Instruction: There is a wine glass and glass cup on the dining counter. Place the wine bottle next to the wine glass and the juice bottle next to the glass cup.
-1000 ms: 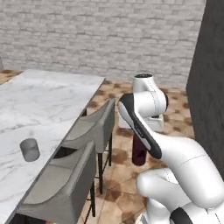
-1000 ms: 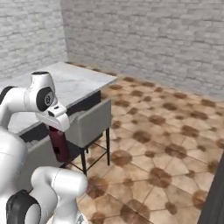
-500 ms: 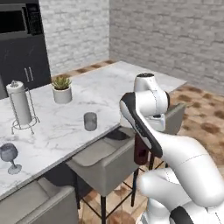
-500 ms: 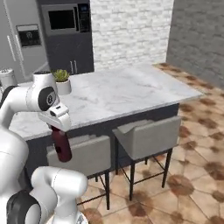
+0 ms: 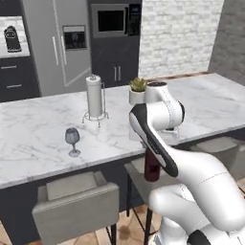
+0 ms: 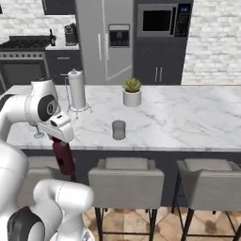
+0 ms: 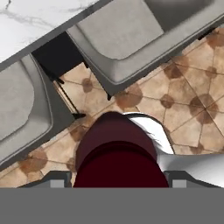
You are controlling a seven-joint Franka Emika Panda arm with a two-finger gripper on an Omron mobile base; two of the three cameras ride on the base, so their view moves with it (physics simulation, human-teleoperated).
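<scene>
You are in the carry step for the stubby dark maroon juice bottle with the short neck [image 6: 63, 157]. The jaws are closed on it partway, gripping its upper end, and it hangs below the edge of the long white grey-veined marble worktop [image 6: 188, 122], over the grey upholstered stools [image 6: 126, 179]. It has not yet been set down.

The next move calls for lifting the bottle above the worktop edge, carrying it across to the small clear greyish stemless glass cup [image 6: 118, 130], and lowering it upright just beside that cup without touching it. Keep the bottle clear of the worktop edge during the lift.

View differences:
- The right base view shows the glass cup standing near the worktop's front edge, in front of the small white potted plant [image 6: 132, 92]. In the left base view the arm covers that area.
- The left base view shows the clear stemmed wine glass [image 5: 72, 141] in full, in front of the white paper-towel roll on its wire stand [image 5: 94, 97].
- The hand view looks down past the bottle [image 7: 117, 153] at the stool seats and the brown tiled floor [image 7: 183, 100].
</scene>
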